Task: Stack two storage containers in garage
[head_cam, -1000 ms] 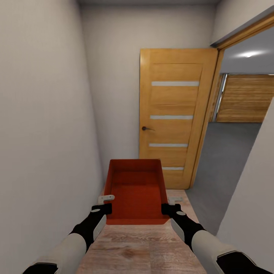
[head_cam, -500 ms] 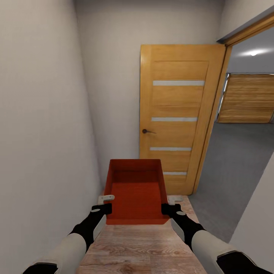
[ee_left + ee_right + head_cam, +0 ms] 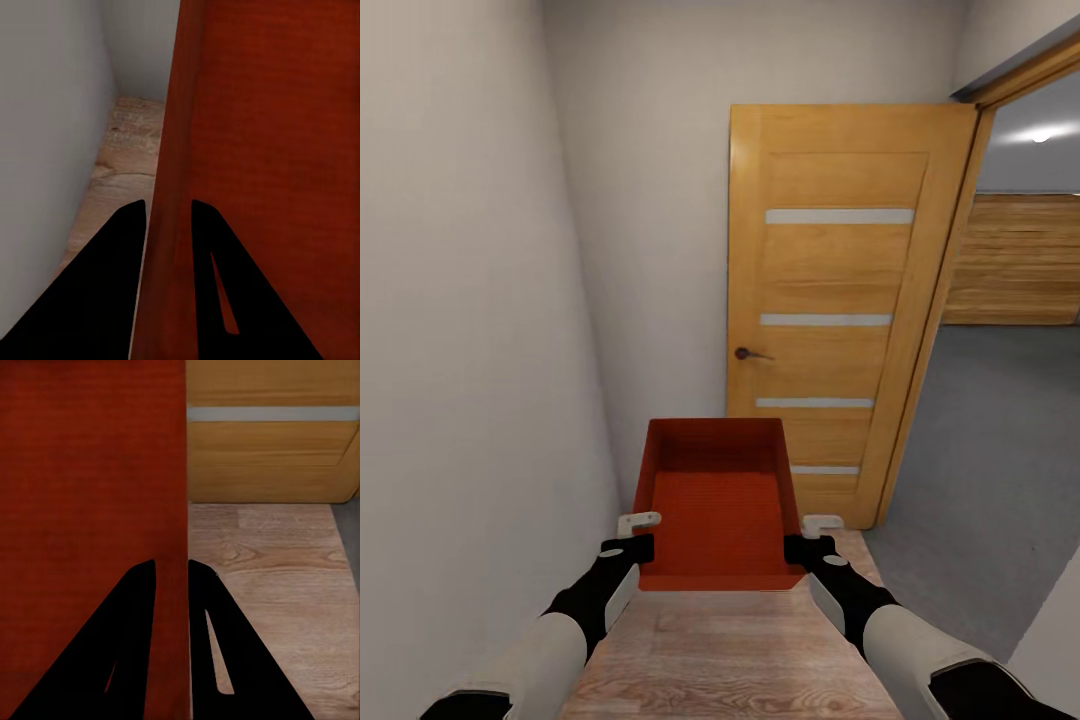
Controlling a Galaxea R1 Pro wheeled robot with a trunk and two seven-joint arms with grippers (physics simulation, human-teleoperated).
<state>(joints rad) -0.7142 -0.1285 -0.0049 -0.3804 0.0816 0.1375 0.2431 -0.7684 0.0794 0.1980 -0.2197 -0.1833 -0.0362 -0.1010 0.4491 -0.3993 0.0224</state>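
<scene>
Two grippers hold one red storage container (image 3: 720, 505) up in front of the robot, over the wood floor (image 3: 740, 650). The left gripper (image 3: 632, 535) pinches its left wall and the right gripper (image 3: 812, 535) pinches its right wall. An open wooden door (image 3: 830, 310) stands just ahead, with grey garage floor (image 3: 990, 470) past it.

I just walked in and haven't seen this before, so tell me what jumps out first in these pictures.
The orange-red storage container stands out, held out front over the wood-plank floor, with the left gripper and right gripper each clamped on a side wall. Just beyond it stands an open wooden door with pale horizontal strips. Through the doorway at right lies dark grey concrete floor and a wall of wooden panels.
</scene>
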